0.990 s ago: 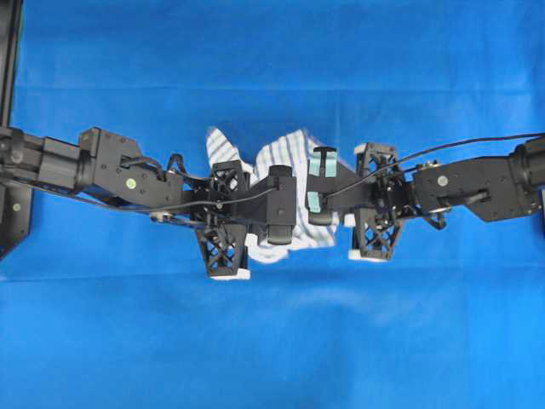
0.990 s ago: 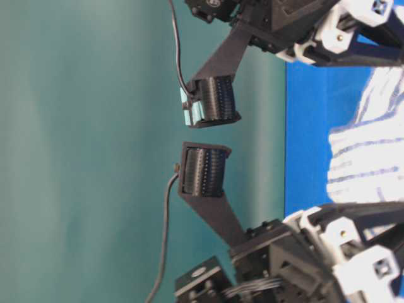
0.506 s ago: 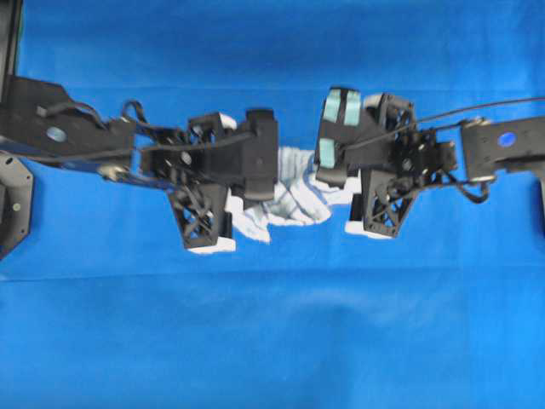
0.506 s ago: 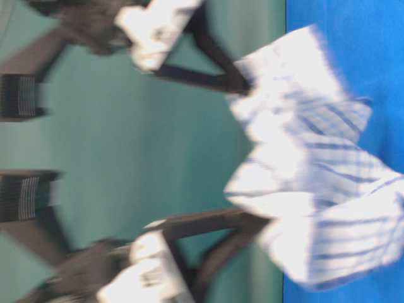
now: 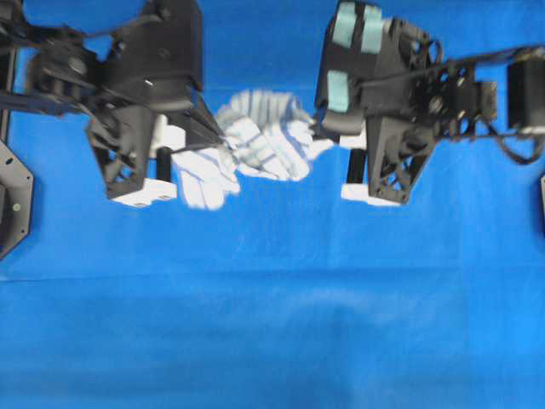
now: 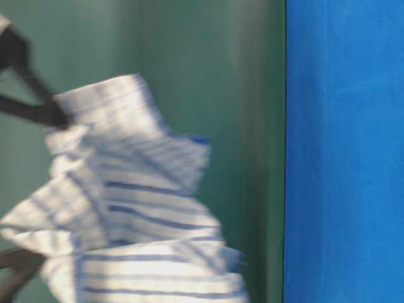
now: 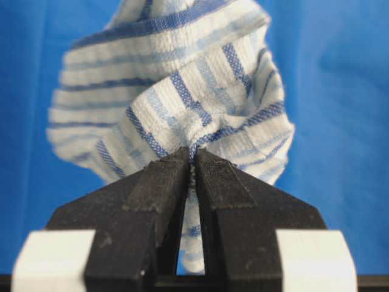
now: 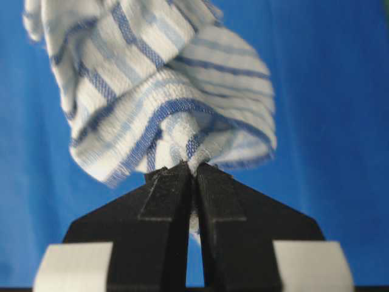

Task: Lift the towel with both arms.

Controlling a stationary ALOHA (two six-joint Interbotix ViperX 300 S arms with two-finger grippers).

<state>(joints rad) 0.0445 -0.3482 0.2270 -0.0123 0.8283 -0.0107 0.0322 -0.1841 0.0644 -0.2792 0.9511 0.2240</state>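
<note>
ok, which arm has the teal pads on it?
The right arm, at the right of the overhead view; the left arm is plain black. Both tools pinch the towel.

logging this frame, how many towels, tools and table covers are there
striped towel: 1
tools: 2, the left tool and the right tool, each shut on the towel
blue table cover: 1
total: 4
</note>
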